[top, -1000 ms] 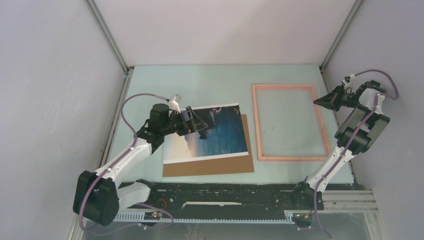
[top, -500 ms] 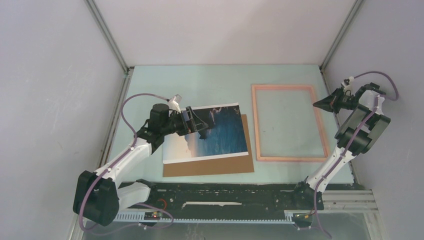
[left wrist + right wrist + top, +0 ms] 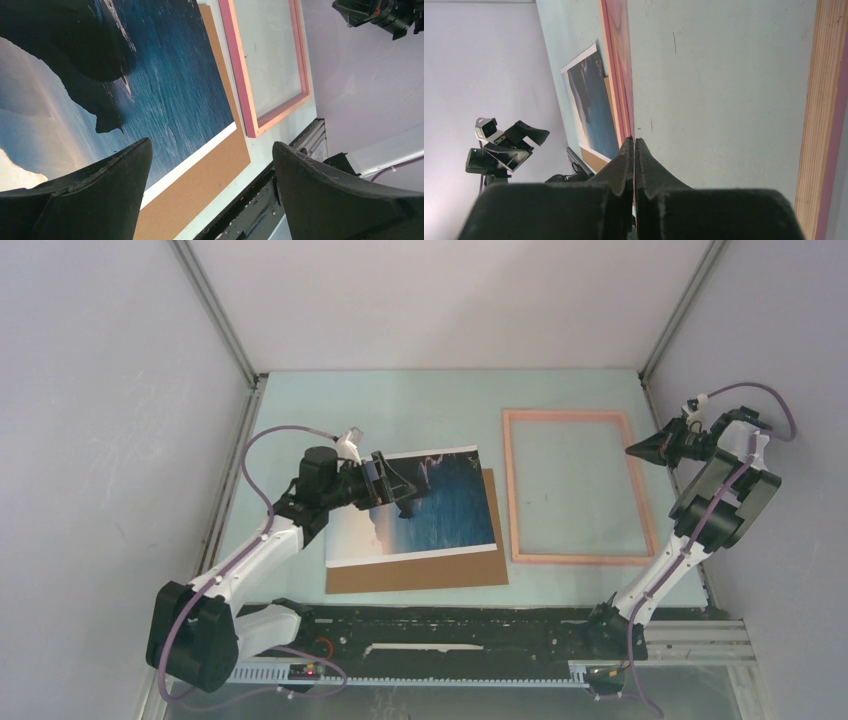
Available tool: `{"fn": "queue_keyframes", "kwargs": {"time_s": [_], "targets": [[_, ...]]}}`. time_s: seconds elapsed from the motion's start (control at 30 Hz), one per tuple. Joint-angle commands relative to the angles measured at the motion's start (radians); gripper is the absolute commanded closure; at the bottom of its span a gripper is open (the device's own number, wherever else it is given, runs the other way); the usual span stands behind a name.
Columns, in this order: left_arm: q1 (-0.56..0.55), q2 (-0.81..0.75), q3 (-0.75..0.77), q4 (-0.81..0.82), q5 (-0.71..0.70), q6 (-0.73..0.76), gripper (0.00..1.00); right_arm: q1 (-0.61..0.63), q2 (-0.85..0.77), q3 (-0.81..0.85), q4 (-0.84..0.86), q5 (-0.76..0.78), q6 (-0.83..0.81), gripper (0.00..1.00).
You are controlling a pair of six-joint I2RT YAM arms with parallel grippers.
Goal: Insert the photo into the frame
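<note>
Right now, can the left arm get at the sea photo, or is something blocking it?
Probably yes. The left gripper hangs open right over the photo, with nothing between them. The photo lies flat on the brown cardboard sheet, so pinching an edge may be tricky.

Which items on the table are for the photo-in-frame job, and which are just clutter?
For the job:
- photo
- pink frame

Lying about:
- brown cardboard sheet, partly under the photo
</note>
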Motion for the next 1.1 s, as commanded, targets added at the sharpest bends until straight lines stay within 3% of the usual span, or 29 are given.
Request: {"fn": "queue_keyframes", "kwargs": {"time_s": [0.0,0.4,0.53,0.57,0.6,0.67,0.73,1.07], "targets": [[-0.007,-0.021,-0.001,0.035,0.022,-0.009,0.03,-0.033,-0.052,0.003,-0.026,-0.034,-0.015,1.00],[-0.007,-0.012,0.002,0.034,0.022,-0.009,0.03,-0.007,-0.024,0.029,-0.049,0.023,-0.033,0.99],[-0.007,-0.008,0.006,0.035,0.024,-0.011,0.02,-0.002,-0.042,0.027,-0.015,0.054,0.007,0.64],[-0.007,-0.008,0.006,0.034,0.025,-0.011,0.02,0.005,-0.052,0.027,-0.002,0.067,0.019,0.45],[-0.007,-0.009,0.005,0.035,0.025,-0.011,0.03,0.011,-0.060,0.026,0.010,0.081,0.033,0.34],[-0.008,-0.009,0.003,0.034,0.024,-0.011,0.02,0.026,-0.076,0.030,0.030,0.117,0.062,0.22],[-0.007,-0.010,0.002,0.034,0.025,-0.010,0.03,0.042,-0.095,0.036,0.044,0.191,0.106,0.02],[-0.008,-0.008,-0.007,0.065,0.032,-0.022,0.02,0.160,-0.193,0.049,0.023,0.816,0.171,0.00]]}}
